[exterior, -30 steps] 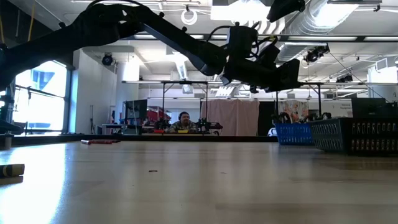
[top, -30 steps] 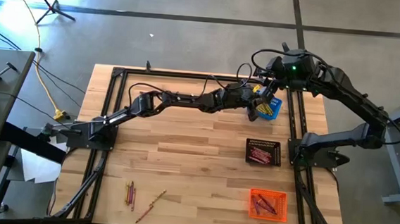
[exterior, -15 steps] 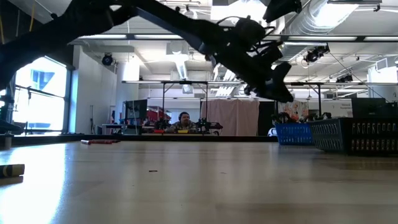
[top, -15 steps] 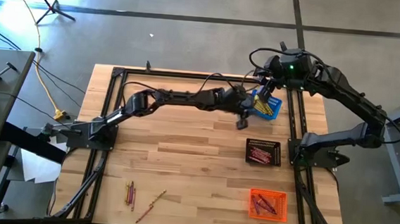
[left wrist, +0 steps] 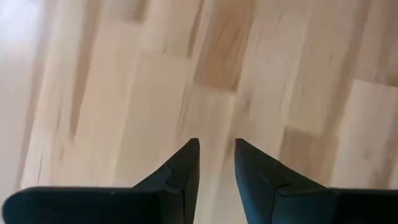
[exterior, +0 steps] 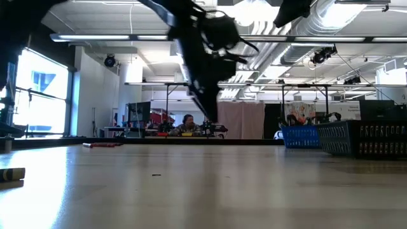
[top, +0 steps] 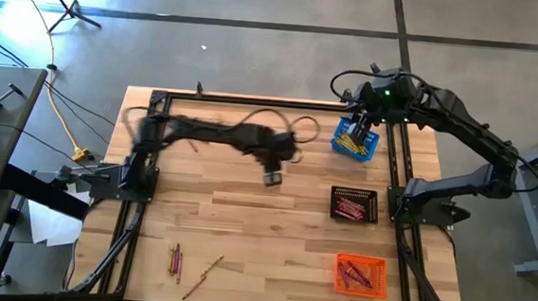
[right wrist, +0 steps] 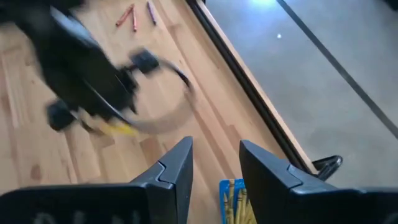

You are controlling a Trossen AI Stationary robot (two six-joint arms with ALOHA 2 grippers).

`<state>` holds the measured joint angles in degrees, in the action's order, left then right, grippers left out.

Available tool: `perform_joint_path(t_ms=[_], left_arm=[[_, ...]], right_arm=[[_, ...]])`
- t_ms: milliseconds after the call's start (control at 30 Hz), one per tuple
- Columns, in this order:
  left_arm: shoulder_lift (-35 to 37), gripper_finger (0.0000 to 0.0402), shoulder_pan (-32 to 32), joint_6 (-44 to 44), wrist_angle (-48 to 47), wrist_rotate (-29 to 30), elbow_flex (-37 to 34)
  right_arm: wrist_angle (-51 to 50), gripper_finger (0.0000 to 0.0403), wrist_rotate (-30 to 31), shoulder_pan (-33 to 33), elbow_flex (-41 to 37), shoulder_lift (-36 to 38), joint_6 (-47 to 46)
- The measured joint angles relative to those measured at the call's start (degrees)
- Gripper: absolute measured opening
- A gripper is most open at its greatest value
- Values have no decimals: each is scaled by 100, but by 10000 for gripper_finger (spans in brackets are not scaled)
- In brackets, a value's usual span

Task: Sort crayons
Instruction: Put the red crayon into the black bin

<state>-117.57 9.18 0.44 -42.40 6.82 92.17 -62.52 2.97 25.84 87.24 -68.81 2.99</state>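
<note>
Yellow crayons lie in a blue basket at the far right. Red crayons lie in a black basket, and purple and red ones in an orange basket. A few loose crayons lie on the wood near the front left, with one more crayon beside them. My left gripper is open and empty over bare wood at the table's middle. My right gripper is open and empty, high above the blue basket.
The baskets stand along the table's right side; in the low view the blue basket and black basket show at the right. A dark frame runs round the table. Bare wood lies between the loose crayons and the baskets.
My left gripper has drawn back fast from the blue basket toward the table's left and near edge, and now hangs over the middle of the table. The blue basket with its yellow crayons is uncovered.
</note>
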Motion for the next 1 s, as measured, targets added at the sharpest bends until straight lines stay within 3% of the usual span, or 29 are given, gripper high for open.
perform_joint_path(t_ms=[200, 400, 533, 667, 833, 1000], left_arm=[[2093, 85, -460, -1726, 725, 569, -2456], [3549, 85, -905, -3246, 54, 1030, -3677], [4077, 85, -1244, -3703, -585, 691, -3963], [4306, 85, -1698, -4691, -1175, 265, -3985], [4335, 85, -2173, -6229, -1770, 1099, -3983], [4272, 85, -2096, -6260, -2135, 1701, -3983]], right_arm=[[7, 116, -52, 1, 2, -137, 269], [10, 116, -90, 1, 2, -550, 100], [-100, 116, -90, 1, 2, -888, 47], [-253, 116, -144, -1, 2, -1211, 48], [-301, 116, -178, -1, 2, -1540, 158], [-259, 116, -180, -1, 2, -1845, 316]])
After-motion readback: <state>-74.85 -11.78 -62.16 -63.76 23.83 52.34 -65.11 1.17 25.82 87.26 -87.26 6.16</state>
